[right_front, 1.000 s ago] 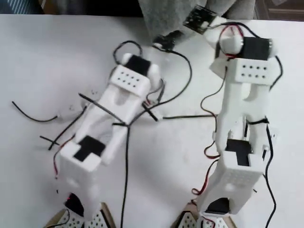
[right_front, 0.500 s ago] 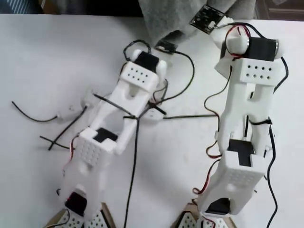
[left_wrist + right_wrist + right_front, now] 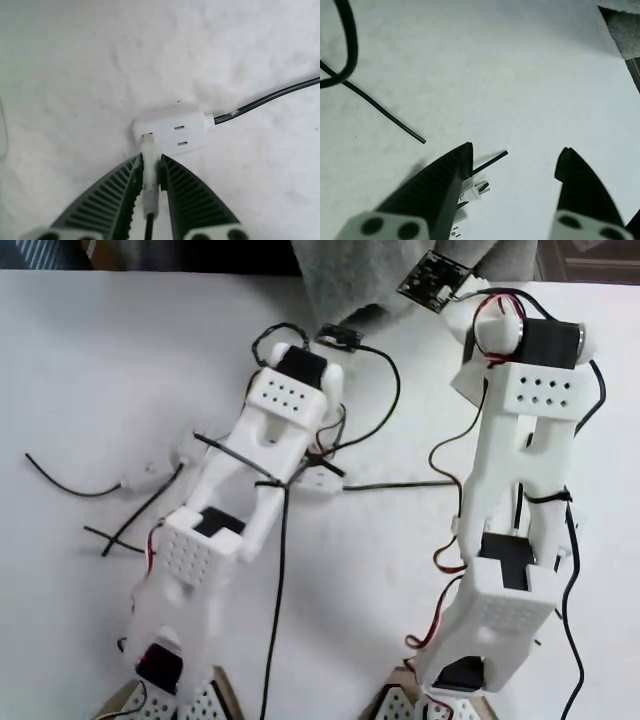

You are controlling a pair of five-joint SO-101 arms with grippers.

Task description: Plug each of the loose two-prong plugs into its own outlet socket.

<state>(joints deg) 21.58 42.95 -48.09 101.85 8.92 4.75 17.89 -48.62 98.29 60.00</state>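
Tabletop [image 3: 75, 60] | left jaws clamp plug [image 3: 148, 172] | tip touching outlet block [image 3: 176, 131]

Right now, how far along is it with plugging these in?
Nothing looks finished yet. In hand: the left gripper is shut on a white plug, whose tip meets the outlet block; whether it is seated I cannot tell. The block's other slot pair is empty. Left to do: a second plug lies on the table beside the open right gripper, ungrasped.
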